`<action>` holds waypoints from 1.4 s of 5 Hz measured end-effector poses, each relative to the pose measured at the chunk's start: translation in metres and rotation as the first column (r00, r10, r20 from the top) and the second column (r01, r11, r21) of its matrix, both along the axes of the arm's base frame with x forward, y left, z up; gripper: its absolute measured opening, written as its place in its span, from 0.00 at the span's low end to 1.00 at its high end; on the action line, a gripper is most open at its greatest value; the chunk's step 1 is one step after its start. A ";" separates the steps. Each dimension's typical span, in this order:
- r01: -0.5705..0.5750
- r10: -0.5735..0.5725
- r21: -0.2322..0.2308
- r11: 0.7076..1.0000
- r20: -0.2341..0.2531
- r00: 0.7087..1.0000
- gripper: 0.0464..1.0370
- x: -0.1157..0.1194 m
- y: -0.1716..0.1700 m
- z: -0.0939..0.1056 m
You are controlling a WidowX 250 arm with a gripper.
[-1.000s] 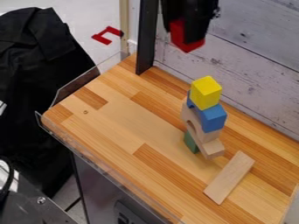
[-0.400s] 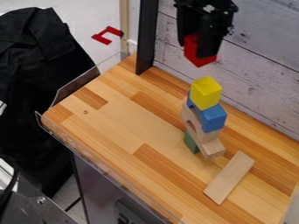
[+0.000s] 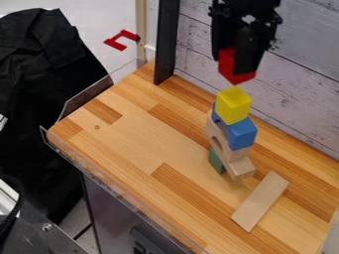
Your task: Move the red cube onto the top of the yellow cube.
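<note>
So the red cube [image 3: 239, 77] is clamped between the gripper's [image 3: 231, 66] two fingers, its bottom poking out past the tips, hanging right above the yellow cube [image 3: 234, 105] in this view, though I can't tell if they touch.

The black gripper [image 3: 232, 65] hangs above the yellow cube [image 3: 233, 105]; its two fingers point downward, and they are closed in a grip.
</note>
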State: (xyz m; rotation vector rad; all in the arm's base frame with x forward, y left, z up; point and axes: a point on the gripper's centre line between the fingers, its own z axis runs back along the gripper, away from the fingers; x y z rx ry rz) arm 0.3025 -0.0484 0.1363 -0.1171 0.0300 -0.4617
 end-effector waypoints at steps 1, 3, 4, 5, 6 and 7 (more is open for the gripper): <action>0.011 -0.011 0.001 1.000 -0.006 1.000 0.53 -0.001 -0.006 -0.001; 0.002 -0.002 0.003 1.000 -0.040 0.999 0.53 -0.002 -0.007 -0.011; -0.006 0.006 0.003 1.000 -0.049 0.999 0.53 -0.004 -0.006 -0.014; -0.003 0.004 0.003 1.000 -0.067 0.998 0.53 -0.004 -0.006 -0.020; -0.007 0.007 0.002 1.000 -0.070 0.998 0.59 -0.003 -0.005 -0.020; -0.015 0.015 0.002 1.000 -0.092 0.996 0.87 -0.004 -0.004 -0.026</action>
